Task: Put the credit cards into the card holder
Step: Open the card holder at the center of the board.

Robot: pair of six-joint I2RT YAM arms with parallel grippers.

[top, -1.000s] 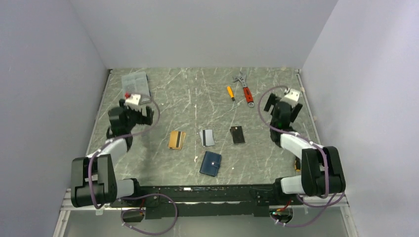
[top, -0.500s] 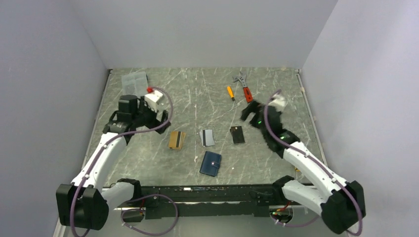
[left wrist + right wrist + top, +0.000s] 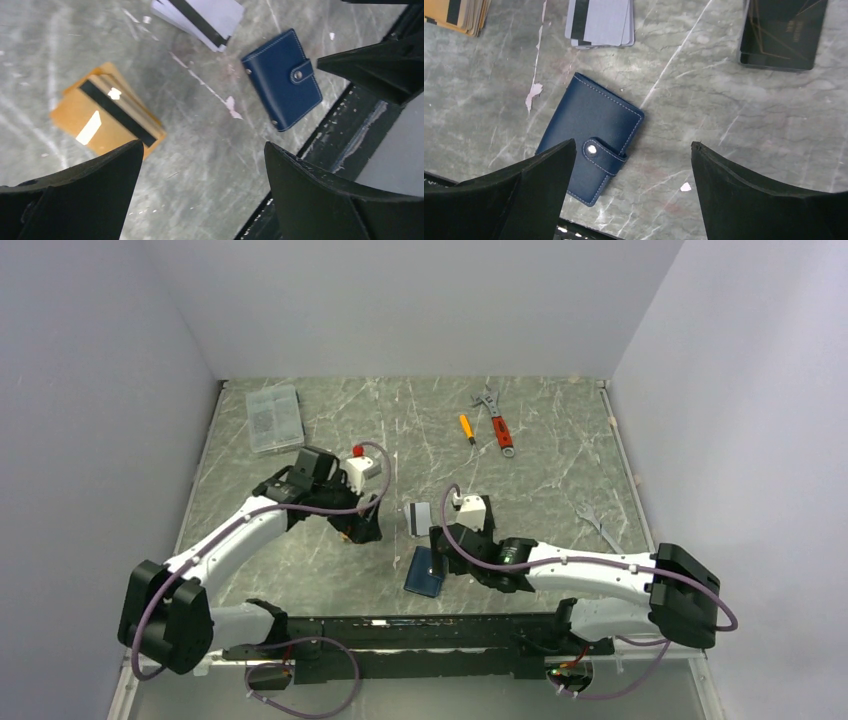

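Down near the front edge of the marbled tabletop (image 3: 560, 480), the navy card holder (image 3: 427, 573) is lying flat and folded. Its snap tab is buttoned across the front, so nothing of its inside is showing. One corner is pointing toward the black rail that is running along that edge, with only a thin strip of bare stone between them. The right pincer (image 3: 633, 150) is hovering over the holder with its fingers spread wide and pinching nothing; in its wrist view one finger is overlapping the holder's near corner, and whether it is touching cannot be told. The credit cards are sitting in three separate stacks farther in: orange-tan cards (image 3: 107, 117) on the left, white-grey cards with a black stripe (image 3: 417, 518) in the middle just beyond the holder, and black cards (image 3: 781, 32) on the right. The left pincer (image 3: 200, 150) is hanging over the orange-tan stack, also spread wide and gripping nothing. Bare stone is lying open between the stacks and around the holder's far side. A clear plastic box (image 3: 273, 418) is sitting in the far left corner, its contents too small to make out. A red-handled wrench (image 3: 497, 420) and an orange screwdriver (image 3: 467, 429) are lying well apart from the cards toward the back.
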